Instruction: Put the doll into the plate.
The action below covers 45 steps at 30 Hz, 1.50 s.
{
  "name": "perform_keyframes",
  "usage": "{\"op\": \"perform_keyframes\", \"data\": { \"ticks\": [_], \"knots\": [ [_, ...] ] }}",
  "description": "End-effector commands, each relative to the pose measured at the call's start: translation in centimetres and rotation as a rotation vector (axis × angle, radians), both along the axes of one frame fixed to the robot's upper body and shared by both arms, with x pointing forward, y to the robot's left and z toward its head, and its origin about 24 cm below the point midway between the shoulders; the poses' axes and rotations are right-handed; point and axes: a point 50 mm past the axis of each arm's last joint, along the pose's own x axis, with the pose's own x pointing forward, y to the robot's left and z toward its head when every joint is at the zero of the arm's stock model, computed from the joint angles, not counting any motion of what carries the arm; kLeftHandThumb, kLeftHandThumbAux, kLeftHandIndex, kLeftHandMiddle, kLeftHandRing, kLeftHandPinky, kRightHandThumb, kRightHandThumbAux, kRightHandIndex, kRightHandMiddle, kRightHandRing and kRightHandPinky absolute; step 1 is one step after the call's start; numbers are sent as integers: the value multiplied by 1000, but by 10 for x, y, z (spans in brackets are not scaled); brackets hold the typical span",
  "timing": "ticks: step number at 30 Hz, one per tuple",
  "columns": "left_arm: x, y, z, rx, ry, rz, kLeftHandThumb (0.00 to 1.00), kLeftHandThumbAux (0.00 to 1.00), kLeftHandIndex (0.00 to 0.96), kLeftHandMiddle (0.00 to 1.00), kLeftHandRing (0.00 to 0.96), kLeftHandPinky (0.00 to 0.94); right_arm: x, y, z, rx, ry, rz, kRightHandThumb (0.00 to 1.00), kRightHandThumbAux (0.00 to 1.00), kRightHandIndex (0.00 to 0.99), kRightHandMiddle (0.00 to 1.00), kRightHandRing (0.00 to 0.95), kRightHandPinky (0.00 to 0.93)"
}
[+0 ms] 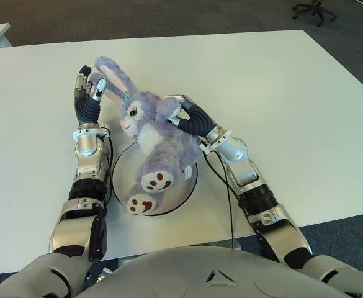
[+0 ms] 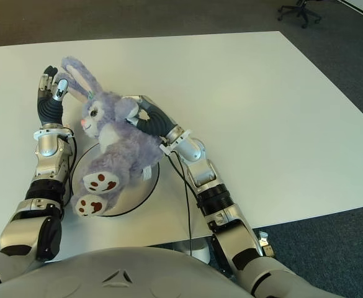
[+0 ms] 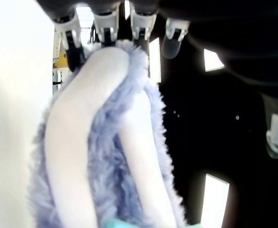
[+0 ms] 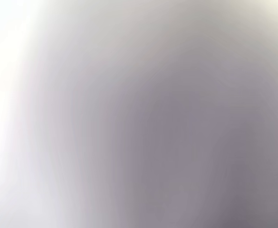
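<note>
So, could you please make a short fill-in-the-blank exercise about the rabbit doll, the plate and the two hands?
1. The doll is a purple plush ____ with long ears.
2. The left hand is at the doll's ____, with its fingers mostly extended.
3. The right hand presses against the doll's body from the robot's ____ side.
4. The doll's feet show over the white plate, whose rim is ____ in colour.

Missing words: rabbit; ears; right; black

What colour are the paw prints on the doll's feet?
Dark brown, on white soles of the doll; clearest in the left eye view.
</note>
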Motion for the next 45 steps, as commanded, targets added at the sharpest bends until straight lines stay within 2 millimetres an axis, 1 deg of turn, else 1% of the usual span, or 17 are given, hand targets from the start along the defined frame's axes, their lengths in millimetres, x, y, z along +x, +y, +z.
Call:
{"op": "perform_keyframes", "data": {
  "ticks": [1,2,4,7,8,9,10,13,16,19,22,25,27,28,30,38,45],
  "knots": [
    [-50,-19,-83,-70,325,2,0,455,0,73,109,168,-2,2,-14,-59,49,54,824,684,391,467,371,332],
    [-50,-19,-83,-70,325,2,0,457,0,77,115,178,-2,2,-14,-57,46,60,722,704,403,379,347,315],
    [-50,-19,-83,-71,325,2,0,457,0,79,117,181,-2,2,-14,-56,42,68,692,710,407,352,340,310],
    [-50,-19,-82,-71,324,2,0,467,0,83,123,178,-3,2,-14,-71,27,81,679,716,404,320,307,261],
    [-50,-19,-82,-71,323,2,0,469,0,83,124,177,-3,2,-14,-75,25,83,472,563,290,306,291,236],
    [-50,-19,-82,-71,323,1,0,469,0,83,124,176,-3,2,-15,-80,21,84,435,537,271,304,288,231],
    [-50,-19,-82,-71,322,1,0,470,0,84,124,176,-3,2,-15,-84,19,85,387,514,249,293,274,208],
    [-50,-19,-82,-70,322,1,0,471,0,84,125,176,-3,2,-15,-92,14,85,371,507,243,289,269,200],
    [-49,-19,-82,-66,323,1,0,462,0,80,118,163,-3,1,-16,-108,5,84,319,498,225,256,222,152],
    [-49,-19,-83,-66,324,0,0,462,0,76,112,157,-3,1,-18,-115,3,86,303,492,218,235,194,111],
    [-49,-19,-83,-66,325,0,0,463,0,73,109,155,-3,1,-18,-120,1,88,293,486,205,214,173,108],
    [-49,-19,-83,-67,325,-1,0,462,0,70,105,153,-2,1,-19,-136,4,94,275,471,173,173,134,84],
    [-48,-19,-83,-68,325,-1,0,461,0,69,103,151,-2,1,-20,-151,6,98,267,462,155,150,111,59],
    [-48,-19,-83,-69,326,-1,0,460,0,67,100,143,-2,1,-20,-158,7,100,262,450,135,119,81,28],
    [-48,-19,-83,-70,327,-2,0,460,0,65,97,137,-2,1,-20,-168,9,102,258,442,122,98,61,14],
    [-48,-19,-83,-76,327,-5,0,467,0,55,87,132,-2,1,-21,-196,12,90,266,420,86,31,8,6],
    [-48,-19,-83,-80,324,-4,0,482,0,58,86,124,-2,2,-21,-200,14,82,266,409,72,9,0,13]
  ]
}}
